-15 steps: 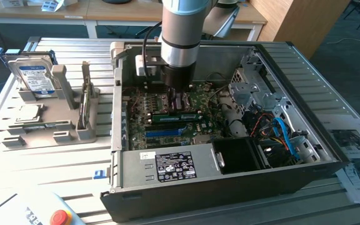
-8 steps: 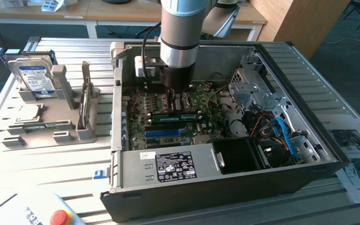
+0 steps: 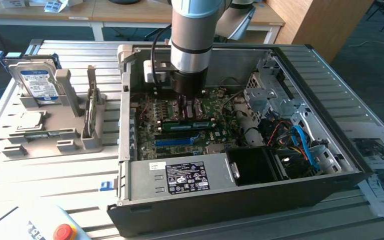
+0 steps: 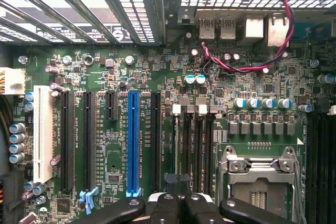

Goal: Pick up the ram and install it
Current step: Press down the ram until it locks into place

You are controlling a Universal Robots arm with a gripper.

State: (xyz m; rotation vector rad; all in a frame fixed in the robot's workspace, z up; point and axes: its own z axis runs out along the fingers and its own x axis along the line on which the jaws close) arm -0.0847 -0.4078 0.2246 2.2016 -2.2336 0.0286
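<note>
One pincer (image 4: 178, 203) hangs shut inside the case (image 3: 245, 200), over the motherboard (image 4: 157, 77) beside the blue slot (image 4: 133, 140); it grips nothing. A ram (image 3: 190, 124) lies on the motherboard just below it, long axis toward the bench's side edges.

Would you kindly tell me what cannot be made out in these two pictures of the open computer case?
- Exterior view: the arm hides the tips of the hand and the part of the board right under it.
- Wrist view: the rear of the hand is cut off by the picture's edge.
- Exterior view: the print on the label is too small to read.
</note>
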